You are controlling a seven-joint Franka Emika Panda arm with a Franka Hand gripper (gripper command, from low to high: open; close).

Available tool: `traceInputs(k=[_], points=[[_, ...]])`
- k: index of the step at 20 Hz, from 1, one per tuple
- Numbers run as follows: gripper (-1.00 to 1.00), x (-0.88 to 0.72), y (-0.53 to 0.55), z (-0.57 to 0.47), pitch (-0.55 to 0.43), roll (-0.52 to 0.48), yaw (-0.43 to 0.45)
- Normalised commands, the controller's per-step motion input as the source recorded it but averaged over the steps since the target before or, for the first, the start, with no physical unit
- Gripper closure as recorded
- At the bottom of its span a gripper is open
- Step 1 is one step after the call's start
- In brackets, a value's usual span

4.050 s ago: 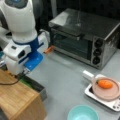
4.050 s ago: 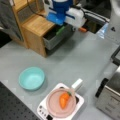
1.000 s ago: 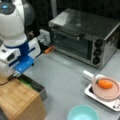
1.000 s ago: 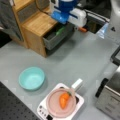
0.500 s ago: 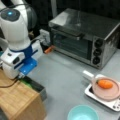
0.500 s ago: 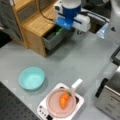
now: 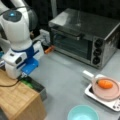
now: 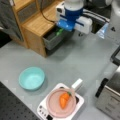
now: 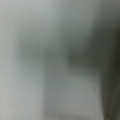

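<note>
- Gripper (image 8: 65, 28) has come down from a second ago and now hangs low over the open drawer (image 8: 53, 38); whether its jaws are open I cannot tell.
- Green item (image 8: 59, 31) lies inside that drawer, just beneath it.
- Carrot (image 8: 64, 99), farther off, stays on its plate (image 8: 51, 105).

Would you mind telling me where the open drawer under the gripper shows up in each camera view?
Front view: open drawer at lower left, jutting from the wooden cabinet, below the gripper.
Front view: open drawer at upper centre-left, under the gripper.
Wrist view: not recognisable.
Shared landmark: the carrot on its pink plate.
</note>
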Motion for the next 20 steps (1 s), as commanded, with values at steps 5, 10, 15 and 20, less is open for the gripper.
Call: traceInputs(k=[5,10,15,20], points=[[-1.00,-0.20,0.16,-0.19,-0.119,0.064,-0.047],[-1.00,-0.20,0.28,-0.18,-0.115,0.055,-0.081],[-1.00,-0.17,0.38,-0.16,-0.113,0.046,-0.116],[-1.00,-0.11,0.38,-0.12,-0.122,0.039,-0.129]])
